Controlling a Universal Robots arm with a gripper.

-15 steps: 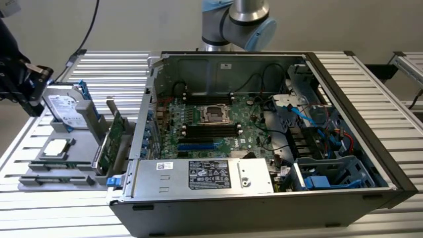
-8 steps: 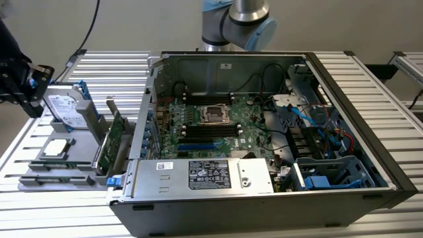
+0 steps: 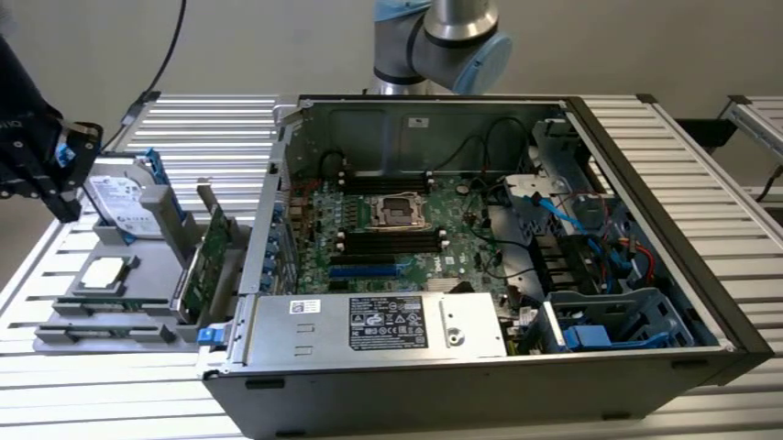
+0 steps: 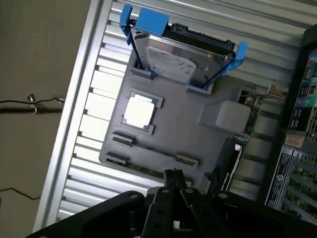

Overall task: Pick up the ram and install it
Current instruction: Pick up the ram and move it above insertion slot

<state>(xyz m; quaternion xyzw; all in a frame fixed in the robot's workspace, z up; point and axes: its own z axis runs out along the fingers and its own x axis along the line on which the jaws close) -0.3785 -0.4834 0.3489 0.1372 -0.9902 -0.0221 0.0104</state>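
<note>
The ram (image 4: 156, 150) is a slim stick standing on edge between small clips on the grey fixture plate (image 4: 183, 124), beside the silver processor (image 4: 138, 111). My gripper (image 4: 173, 174) hovers above the plate's edge close to the ram, its fingers (image 4: 167, 184) drawn together with nothing between them. In the exterior view the gripper (image 3: 58, 194) hangs at the far left, over the outer side of the fixture plate (image 3: 55, 337) and apart from the open computer case (image 3: 490, 229). The black memory slots (image 3: 385, 240) on the motherboard lie above and below the processor socket.
A hard drive (image 3: 123, 197) in a blue bracket (image 4: 148, 22) stands at the back of the plate. A green expansion card (image 3: 211, 257) stands upright between plate and case. The power supply (image 3: 380, 325) and blue cables (image 3: 563, 215) crowd the case interior. Slatted table (image 3: 220, 128) all around.
</note>
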